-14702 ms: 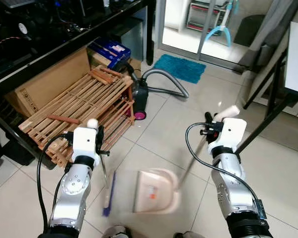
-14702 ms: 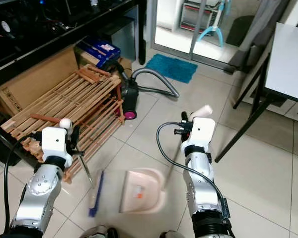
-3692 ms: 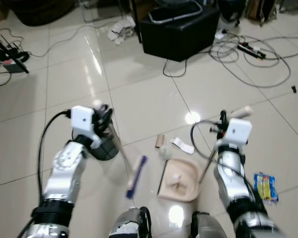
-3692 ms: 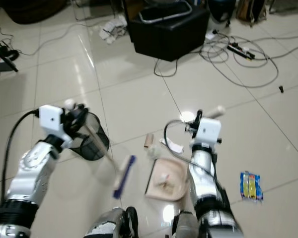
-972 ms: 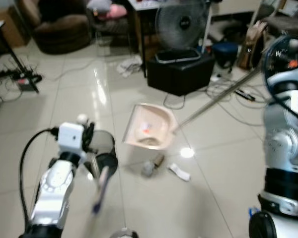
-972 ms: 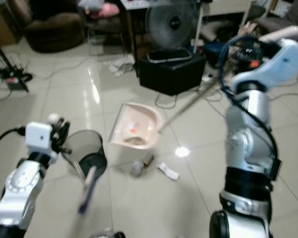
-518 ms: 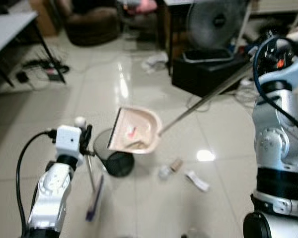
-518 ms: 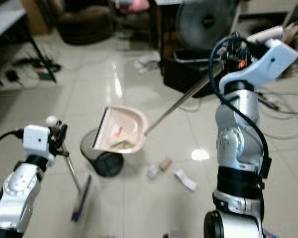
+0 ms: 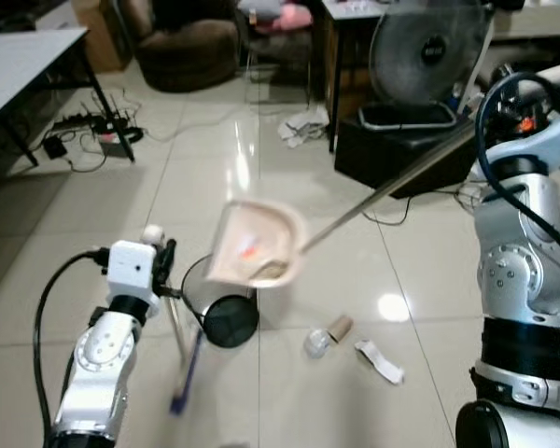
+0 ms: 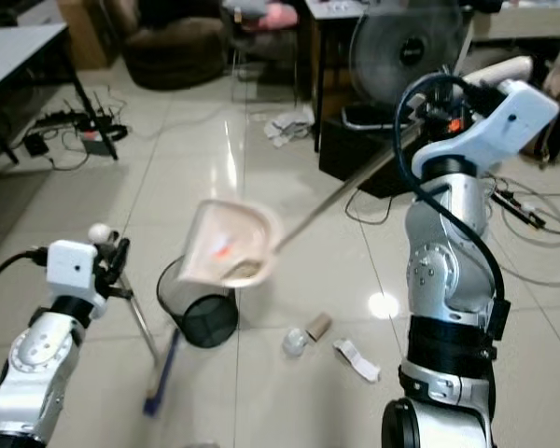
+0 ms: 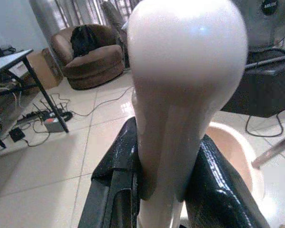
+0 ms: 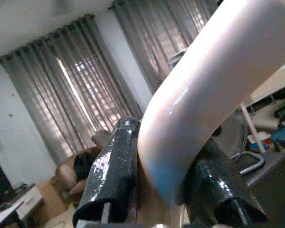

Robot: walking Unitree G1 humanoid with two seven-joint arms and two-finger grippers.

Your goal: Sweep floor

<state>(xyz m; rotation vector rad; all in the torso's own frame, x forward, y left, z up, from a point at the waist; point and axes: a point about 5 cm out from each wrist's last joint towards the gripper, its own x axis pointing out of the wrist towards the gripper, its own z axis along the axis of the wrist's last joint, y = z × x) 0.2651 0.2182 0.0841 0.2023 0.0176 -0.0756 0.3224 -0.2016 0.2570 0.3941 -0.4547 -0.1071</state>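
Observation:
A pale pink dustpan (image 9: 254,245) hangs tilted on a long metal handle (image 9: 392,187) just above a black mesh waste bin (image 9: 219,306). It holds a little litter. My right gripper (image 10: 441,101) is raised at the right, shut on the handle's pale grip (image 12: 199,95). My left gripper (image 9: 164,273) is low at the left, shut on the pale top (image 11: 180,85) of a broom handle. The broom's blue bristles (image 9: 185,375) rest on the tiles beside the bin. A cardboard tube (image 9: 338,328), a crumpled clear scrap (image 9: 315,343) and a white paper strip (image 9: 380,362) lie on the floor right of the bin.
A black box (image 9: 406,147) with a fan (image 9: 431,47) behind it stands at the back right, with cables trailing on the floor. Crumpled paper (image 9: 304,125) lies near it. A brown armchair (image 9: 189,51) and a grey table (image 9: 23,47) with a power strip (image 9: 103,142) are at the back left.
The dustpan has been lifted from the floor to over the mesh bin and tipped more steeply. The head view has shifted as well. Both grips are unchanged.

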